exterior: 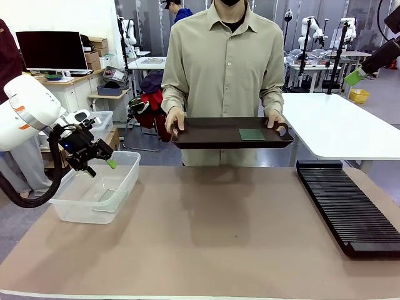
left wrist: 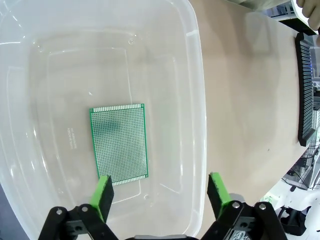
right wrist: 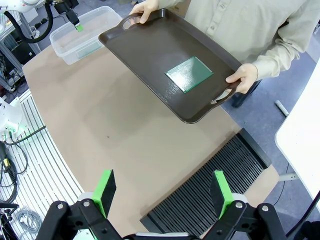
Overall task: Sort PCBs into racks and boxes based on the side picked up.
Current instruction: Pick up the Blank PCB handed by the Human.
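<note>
One green PCB (left wrist: 119, 142) lies flat on the floor of the clear box (left wrist: 200, 100), also seen as the PCB (exterior: 107, 195) in the box (exterior: 128, 178) at the table's left. My left gripper (exterior: 102, 167) hovers open above that box, its jaws (left wrist: 160, 192) empty. A second PCB (exterior: 252, 134) rests on a dark brown tray (exterior: 206, 134) that the person holds by both handles. My right gripper (right wrist: 163, 192) is open and empty, high above the black rack (right wrist: 220, 170), looking down on the tray (right wrist: 150, 45) and its PCB (right wrist: 189, 74).
The long black slotted rack (exterior: 347, 209) lies along the table's right side. The person stands at the far edge. A white table (exterior: 337, 122) stands behind on the right. The brown tabletop (exterior: 212, 237) between box and rack is bare.
</note>
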Controlling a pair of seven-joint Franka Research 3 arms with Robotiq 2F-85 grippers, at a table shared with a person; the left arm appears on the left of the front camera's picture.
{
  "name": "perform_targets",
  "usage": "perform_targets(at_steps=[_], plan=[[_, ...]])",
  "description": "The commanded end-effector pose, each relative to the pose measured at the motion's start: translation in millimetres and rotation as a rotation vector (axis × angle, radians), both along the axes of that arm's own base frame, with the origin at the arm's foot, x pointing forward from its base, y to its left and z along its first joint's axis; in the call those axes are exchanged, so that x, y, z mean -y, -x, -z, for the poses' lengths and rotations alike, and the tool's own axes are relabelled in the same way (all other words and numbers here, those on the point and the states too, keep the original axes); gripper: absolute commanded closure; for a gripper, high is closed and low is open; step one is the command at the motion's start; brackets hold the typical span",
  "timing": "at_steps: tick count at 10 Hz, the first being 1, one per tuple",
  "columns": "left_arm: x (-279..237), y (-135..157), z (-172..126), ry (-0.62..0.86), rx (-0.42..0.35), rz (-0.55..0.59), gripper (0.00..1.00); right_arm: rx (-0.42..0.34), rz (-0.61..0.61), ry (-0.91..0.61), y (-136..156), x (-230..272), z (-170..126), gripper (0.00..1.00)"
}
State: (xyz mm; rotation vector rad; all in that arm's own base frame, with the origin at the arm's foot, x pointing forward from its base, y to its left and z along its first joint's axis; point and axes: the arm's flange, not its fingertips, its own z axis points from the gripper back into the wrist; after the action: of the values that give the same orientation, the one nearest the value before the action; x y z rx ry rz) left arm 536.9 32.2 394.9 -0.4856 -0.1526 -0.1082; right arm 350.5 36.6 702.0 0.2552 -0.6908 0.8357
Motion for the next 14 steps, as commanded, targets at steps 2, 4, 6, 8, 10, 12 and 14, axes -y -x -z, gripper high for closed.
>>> perform_targets(at_steps=[2,4,6,8,10,12,14], plan=[[-10.5,-3.5,-12.0,-0.011,-0.007,0.089,0.0,-0.001,-0.006,0.006,1.5,-0.9,0.7,0.0],[-25.2,-0.9,-43.0,-0.039,0.064,0.246,0.0,-0.001,-0.006,0.006,1.5,-0.9,0.7,0.0],[-34.2,-2.7,-87.0,-0.013,0.171,0.46,0.0,-0.001,-0.006,0.006,1.5,-0.9,0.7,0.0],[-33.8,-3.7,-127.3,0.008,0.308,0.538,0.0,-0.001,-0.006,0.006,1.5,-0.9,0.7,0.0],[-21.0,3.7,-173.0,-0.035,0.42,0.629,0.0,-0.001,-0.006,0.006,1.5,-0.9,0.7,0.0],[-1.7,9.7,-204.7,-0.015,0.514,0.681,0.0,-0.001,-0.006,0.006,1.5,-0.9,0.7,0.0],[9.0,27.4,-225.3,0.005,0.602,0.696,0.0,-0.001,-0.006,0.006,1.5,-0.9,0.7,0.0]])
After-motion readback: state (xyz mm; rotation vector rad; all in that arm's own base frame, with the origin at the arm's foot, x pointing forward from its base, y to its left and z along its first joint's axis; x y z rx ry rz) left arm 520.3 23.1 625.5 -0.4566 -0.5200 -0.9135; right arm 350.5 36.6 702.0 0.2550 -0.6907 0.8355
